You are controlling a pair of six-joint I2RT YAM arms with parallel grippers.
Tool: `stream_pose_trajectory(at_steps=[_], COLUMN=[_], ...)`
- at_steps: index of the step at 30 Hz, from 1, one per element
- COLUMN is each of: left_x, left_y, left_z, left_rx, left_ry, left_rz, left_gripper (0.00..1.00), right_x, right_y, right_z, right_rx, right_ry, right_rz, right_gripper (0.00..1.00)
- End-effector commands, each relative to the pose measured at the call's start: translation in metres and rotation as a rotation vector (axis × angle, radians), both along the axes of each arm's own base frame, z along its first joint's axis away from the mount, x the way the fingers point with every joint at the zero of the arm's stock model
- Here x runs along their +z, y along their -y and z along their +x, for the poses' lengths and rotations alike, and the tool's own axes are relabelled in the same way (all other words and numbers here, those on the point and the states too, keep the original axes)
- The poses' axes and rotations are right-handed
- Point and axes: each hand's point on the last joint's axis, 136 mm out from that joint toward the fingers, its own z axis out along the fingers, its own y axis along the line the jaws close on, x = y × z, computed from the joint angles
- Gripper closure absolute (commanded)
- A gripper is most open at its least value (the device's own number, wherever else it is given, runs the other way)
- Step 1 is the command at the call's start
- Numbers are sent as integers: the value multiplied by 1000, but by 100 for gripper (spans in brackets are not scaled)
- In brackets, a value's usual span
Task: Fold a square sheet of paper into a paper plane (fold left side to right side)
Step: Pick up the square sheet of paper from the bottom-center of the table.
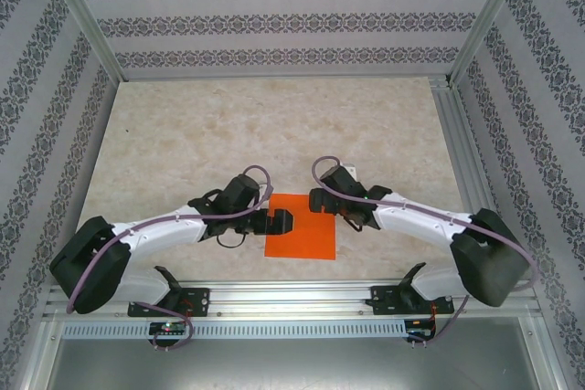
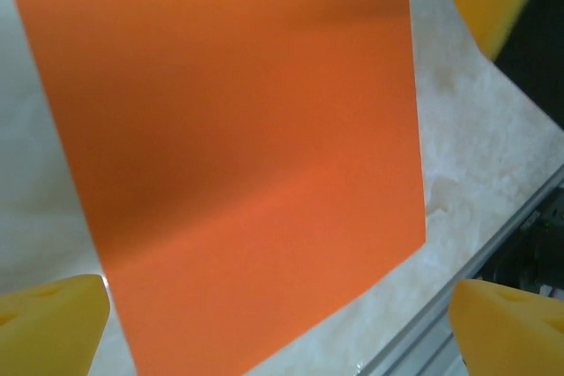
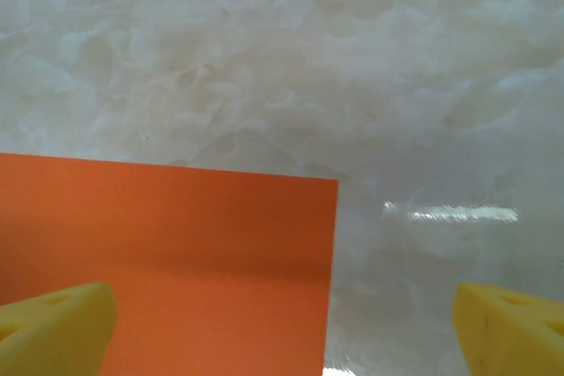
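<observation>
The square sheet of paper (image 1: pixel 306 237) lies flat and unfolded on the table near the front edge, bright orange. My left gripper (image 1: pixel 280 222) hovers over its left part, open; in the left wrist view the sheet (image 2: pixel 238 156) spreads between the yellow fingertips (image 2: pixel 53 323). My right gripper (image 1: pixel 322 200) sits at the sheet's far right corner, open. The right wrist view shows that corner of the sheet (image 3: pixel 220 253) lying between its yellow pads (image 3: pixel 507 328). Nothing is held. No folded paper plane is in view.
The marbled table top (image 1: pixel 274 125) stretches beyond the sheet. An aluminium rail (image 2: pixel 520 244) runs along the near edge just past the paper. Patterned walls (image 1: pixel 274 25) and metal posts close in the sides and back.
</observation>
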Motion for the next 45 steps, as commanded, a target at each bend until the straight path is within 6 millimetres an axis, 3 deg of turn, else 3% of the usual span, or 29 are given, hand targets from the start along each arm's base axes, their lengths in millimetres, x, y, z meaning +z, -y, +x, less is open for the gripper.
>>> stream_pose_trajectory(at_steps=[1, 12, 23, 29, 40, 45], left_x=[9, -5, -20, -33, -39, -38], left_y=[16, 24, 17, 10, 8, 8], left_z=[-8, -22, -30, -37, -37, -36], left_rx=[-4, -23, -26, -22, -15, -22], left_ry=[-25, -67, -77, -95, -91, -86], left_rz=[-76, -85, -19, 12, 31, 38], left_gripper=[0, 0, 0, 0, 0, 0], right_x=[3, -17, -38, -40, -35, -30], right_y=[-8, -23, -42, -58, -70, -71], right_z=[10, 10, -10, -20, -30, -28], right_rx=[-24, -3, 36, 72, 99, 109], right_ry=[12, -74, -175, -198, -218, -209], right_rz=[2, -2, -3, 10, 58, 66], right_gripper=[2, 2, 2, 2, 2, 15])
